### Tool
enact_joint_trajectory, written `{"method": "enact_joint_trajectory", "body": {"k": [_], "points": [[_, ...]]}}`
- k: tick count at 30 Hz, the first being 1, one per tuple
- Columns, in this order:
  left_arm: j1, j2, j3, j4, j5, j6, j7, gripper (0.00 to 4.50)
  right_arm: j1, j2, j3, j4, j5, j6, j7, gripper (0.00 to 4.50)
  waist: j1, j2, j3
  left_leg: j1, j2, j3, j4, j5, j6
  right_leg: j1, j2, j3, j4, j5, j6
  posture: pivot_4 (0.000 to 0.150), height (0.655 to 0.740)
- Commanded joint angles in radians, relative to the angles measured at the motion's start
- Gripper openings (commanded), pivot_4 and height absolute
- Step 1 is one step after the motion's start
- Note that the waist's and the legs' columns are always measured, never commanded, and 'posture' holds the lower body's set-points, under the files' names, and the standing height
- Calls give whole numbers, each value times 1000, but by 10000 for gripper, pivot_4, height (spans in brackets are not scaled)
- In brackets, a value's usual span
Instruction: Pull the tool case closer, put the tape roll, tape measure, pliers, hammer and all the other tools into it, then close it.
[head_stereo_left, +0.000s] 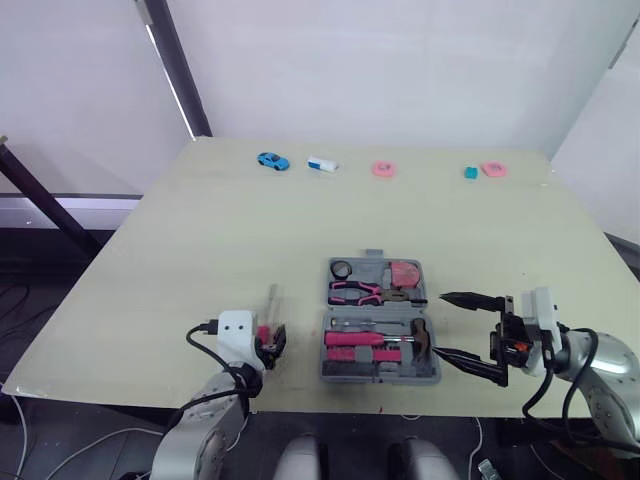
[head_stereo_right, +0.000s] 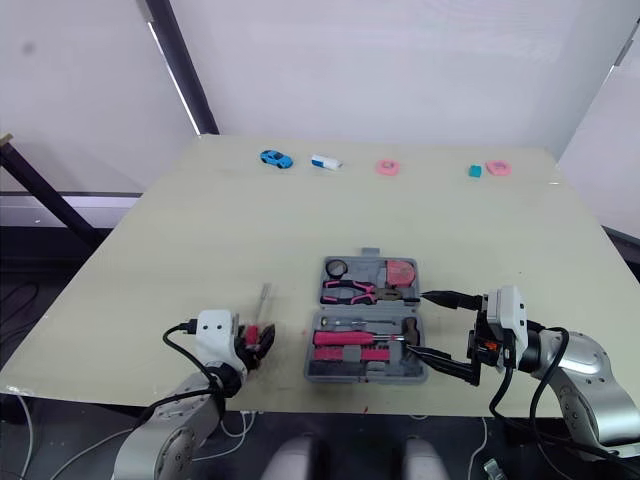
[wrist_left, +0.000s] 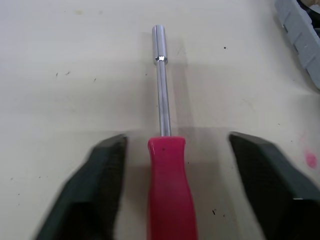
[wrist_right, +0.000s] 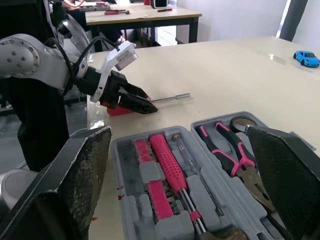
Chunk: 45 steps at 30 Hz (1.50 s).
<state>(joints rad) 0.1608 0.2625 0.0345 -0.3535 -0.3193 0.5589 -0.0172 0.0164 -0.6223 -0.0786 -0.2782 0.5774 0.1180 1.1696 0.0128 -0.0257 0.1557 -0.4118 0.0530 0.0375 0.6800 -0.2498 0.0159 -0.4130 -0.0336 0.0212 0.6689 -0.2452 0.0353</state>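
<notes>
Head view: the open grey plastic tool case (head_stereo_left: 380, 378) sits near the worktop's front edge, at centre, with tools bedded in it. Just off its left wall lies a red-handled steel nut driver (head_stereo_left: 270, 308), its long axis running from front edge to far edge, handle frontward. The left gripper (head_stereo_left: 272, 339) is at that handle. The right gripper (head_stereo_left: 438, 324), spread wide, flanks the case's right wall. Left wrist view: the fingers (wrist_left: 85, 195) are spread and straddle the handle with gaps on both sides, pinching nothing. Right wrist view: bare worktop separates driver and case. Judgement: the left arm is nearer and should close, lift and carry the driver rightward. The front edge is close, leaving little room behind.
</notes>
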Motion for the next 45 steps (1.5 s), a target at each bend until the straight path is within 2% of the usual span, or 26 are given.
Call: {"method": "enact_joint_trajectory", "body": {"k": [1,3,14,20,22,27,30,32,40,45], "points": [[4,-12,11,20,21,-12,-15,12682,-6,-1,-11,-26,6,-19,1,45000,0,0,0,0,0,0,0,0,0,0,0,0,0,0,0,1500,7400],[9,-18,13,22,28,-15,-19,4629,-5,0,-11,-27,4,-20,0,45000,0,2,-1,0,0,0,0,0,0,0,0,0,0,0,0,1500,7400],[21,-17,30,-3,50,-3,-42,4688,-10,8,-7,-24,0,-23,-2,45000,-1,4,-2,0,0,0,0,0,0,0,0,0,0,0,0,1500,7400],[-35,51,37,-40,44,75,-101,4688,-14,15,-1,-17,-2,-25,1,45000,-3,4,-2,0,0,0,0,0,0,0,1,0,0,0,0,1500,7400],[-70,91,27,-59,30,101,-153,4688,-15,17,1,-15,1,-25,5,45000,-2,4,-2,0,1,-1,0,0,0,0,1,-1,0,0,0,1500,7400],[-169,344,-2,-86,-20,113,-449,4688,-30,13,-22,11,20,-23,23,45000,-1,3,-1,-1,1,-2,0,0,0,0,1,-2,-1,0,0,1500,7400],[-229,430,-21,-62,-56,111,-588,4688,-27,3,-34,21,19,-29,35,45000,-1,4,-1,-1,1,-1,-2,0,0,0,1,-2,-3,0,0,1500,7400],[-284,491,-73,-40,-37,76,-691,4688,-18,-4,-43,26,18,-34,43,45000,1,4,-1,-1,1,-1,-4,0,0,0,1,-2,-5,0,0,1500,7400],[-475,595,-278,-29,-45,51,-1033,4688,26,-23,-85,35,21,-59,63,45000,0,4,-1,-1,1,0,-7,0,0,0,1,-2,-7,1,1,1500,7400],[-581,599,-425,-20,31,40,-1148,4688,75,-70,-131,40,40,-57,117,45000,1,4,-1,0,1,0,-8,0,0,0,2,-1,-7,1,2,1500,7400]]}}
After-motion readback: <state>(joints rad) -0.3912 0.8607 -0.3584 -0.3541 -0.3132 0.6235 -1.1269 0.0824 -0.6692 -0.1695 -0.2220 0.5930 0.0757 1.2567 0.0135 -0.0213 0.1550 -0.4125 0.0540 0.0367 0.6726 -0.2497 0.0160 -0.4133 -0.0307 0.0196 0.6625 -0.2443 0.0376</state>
